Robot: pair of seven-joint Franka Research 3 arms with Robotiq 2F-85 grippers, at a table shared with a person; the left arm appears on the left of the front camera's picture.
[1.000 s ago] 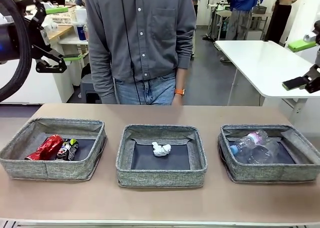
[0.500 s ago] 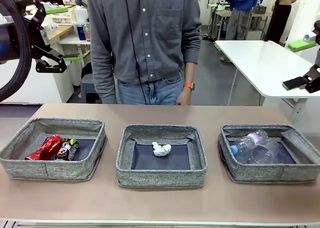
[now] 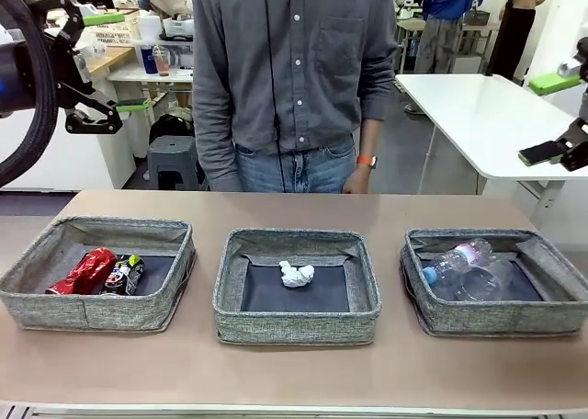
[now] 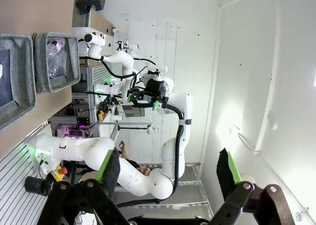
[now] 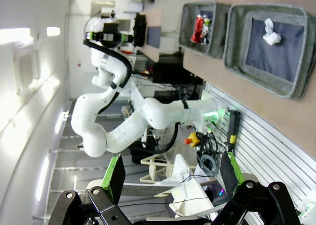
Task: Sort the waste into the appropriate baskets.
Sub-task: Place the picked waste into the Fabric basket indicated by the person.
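Three grey woven baskets stand in a row on the table. The left basket (image 3: 92, 311) holds a red can (image 3: 84, 271) and a dark can (image 3: 124, 274). A white paper ball (image 3: 296, 274) lies in the middle basket (image 3: 296, 325). Clear plastic bottles (image 3: 464, 258) lie in the right basket (image 3: 496, 318). My left gripper (image 3: 115, 65) hangs open and empty high at the far left. At the far right, high above the table, my right gripper (image 3: 549, 116) is open and empty too. The left wrist view shows its open gripper (image 4: 168, 170), the right wrist view its open gripper (image 5: 173, 178).
A person (image 3: 294, 79) in a grey shirt stands at the table's far edge behind the middle basket, hands down. A white table (image 3: 478, 116) stands behind at the right. Bare tabletop lies in front of and between the baskets.
The person has stepped a little to the right along the far edge. Both arms and everything in the baskets stay where they were.
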